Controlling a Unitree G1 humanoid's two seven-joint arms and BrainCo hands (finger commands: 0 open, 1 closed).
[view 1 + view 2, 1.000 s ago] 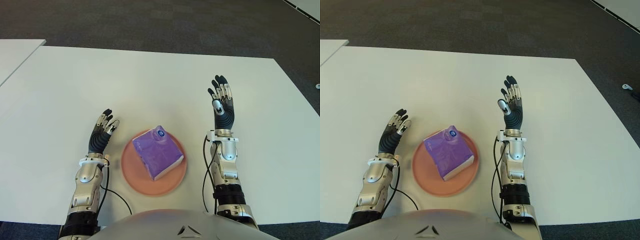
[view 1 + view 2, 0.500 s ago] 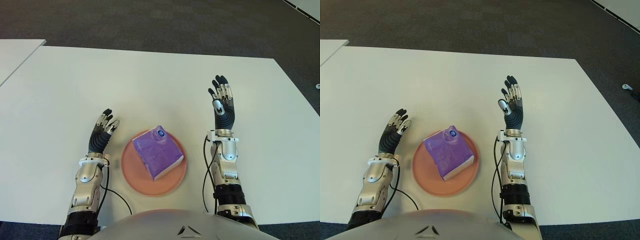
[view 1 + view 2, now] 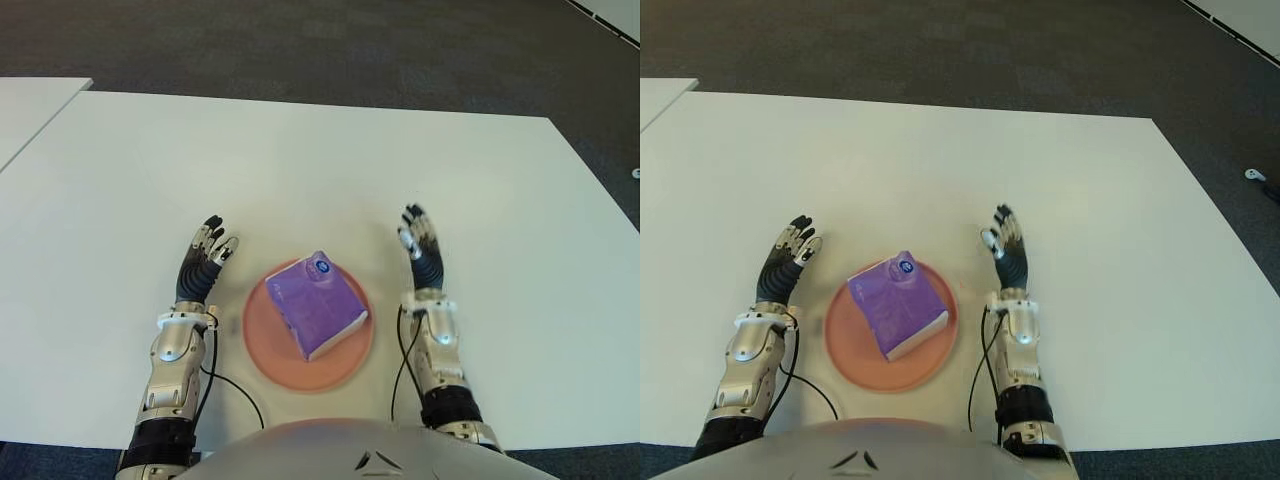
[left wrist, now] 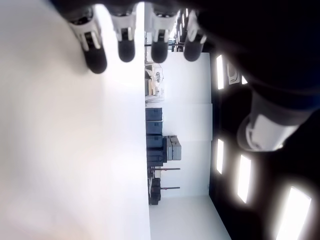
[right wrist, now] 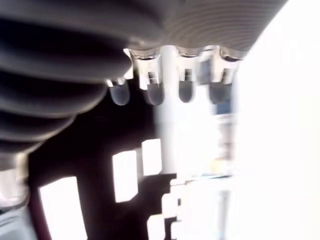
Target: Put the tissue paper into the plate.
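A purple tissue pack (image 3: pixel 314 305) lies in the pink round plate (image 3: pixel 265 355) near the table's front edge. My left hand (image 3: pixel 205 258) is just left of the plate, fingers straight and spread, holding nothing. My right hand (image 3: pixel 419 247) is to the right of the plate, fingers extended and empty. In the right wrist view its fingertips (image 5: pixel 152 94) point away with nothing between them. The left wrist view shows straight fingertips (image 4: pixel 126 49) over the white table.
The white table (image 3: pixel 300 170) stretches far ahead and to both sides. A second white table (image 3: pixel 30 105) stands at the far left. Dark carpet floor (image 3: pixel 320 45) lies beyond the far edge.
My right hand has come back toward me and lower, ending closer to the plate. The left hand, the plate and the tissue pack stay where they were.
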